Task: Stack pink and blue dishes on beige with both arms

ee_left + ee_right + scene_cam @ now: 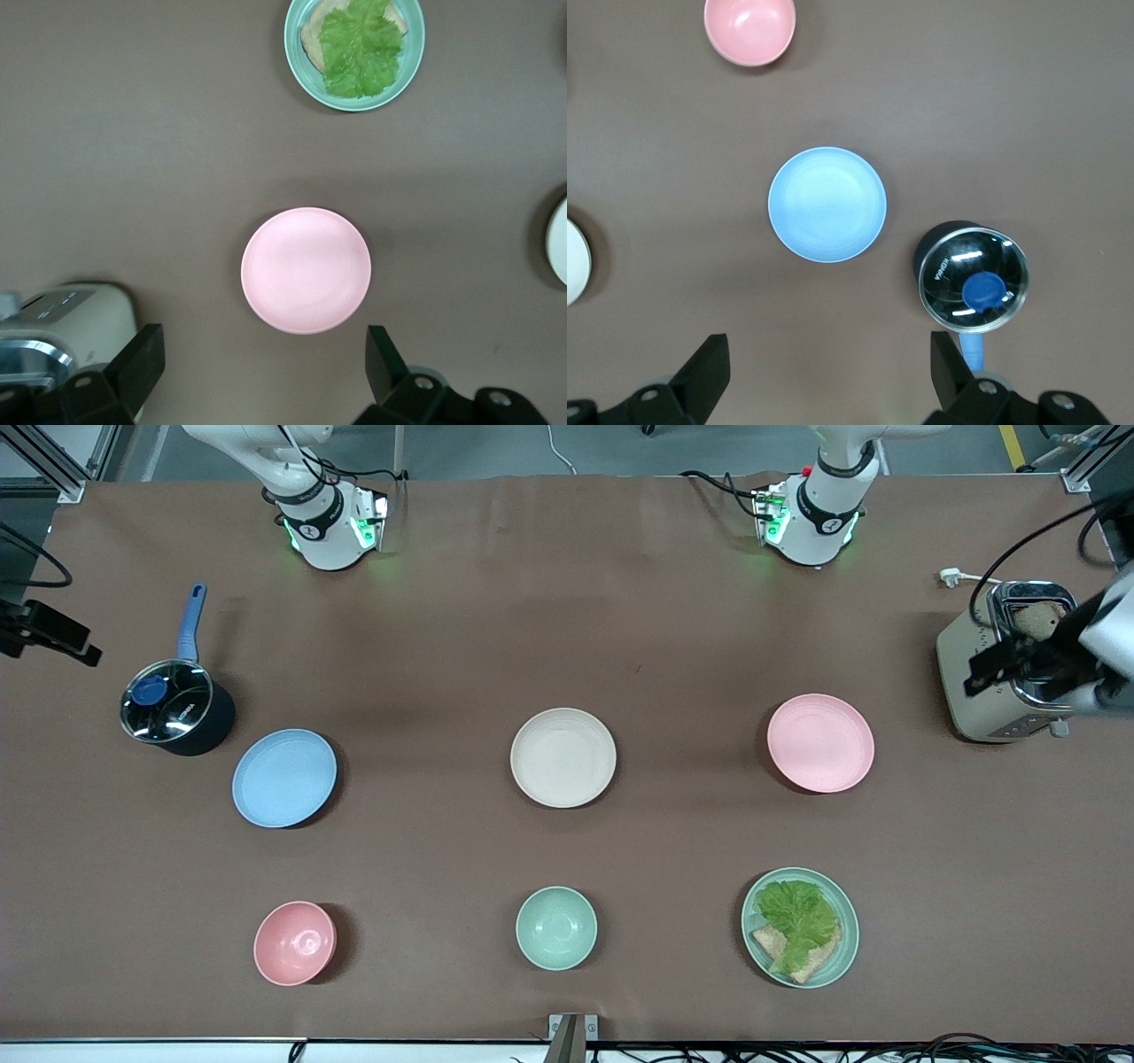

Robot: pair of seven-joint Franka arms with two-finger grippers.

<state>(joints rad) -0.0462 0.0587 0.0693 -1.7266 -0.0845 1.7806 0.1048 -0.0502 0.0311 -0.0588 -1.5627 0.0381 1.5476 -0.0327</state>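
Clearly nothing is stacked yet: the beige plate [563, 757] lies mid-table, with the blue plate [284, 778] toward the right arm's end and the pink plate [820, 742] toward the left arm's. Each sits under its own arm, probably for parallel picks. The left gripper [266, 359] hangs wide open over pink, the right gripper [830, 363] wide open over blue.

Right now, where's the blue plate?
The blue plate lies flat toward the right arm's end of the table, beside the lidded saucepan, with the pink bowl nearer the front camera.
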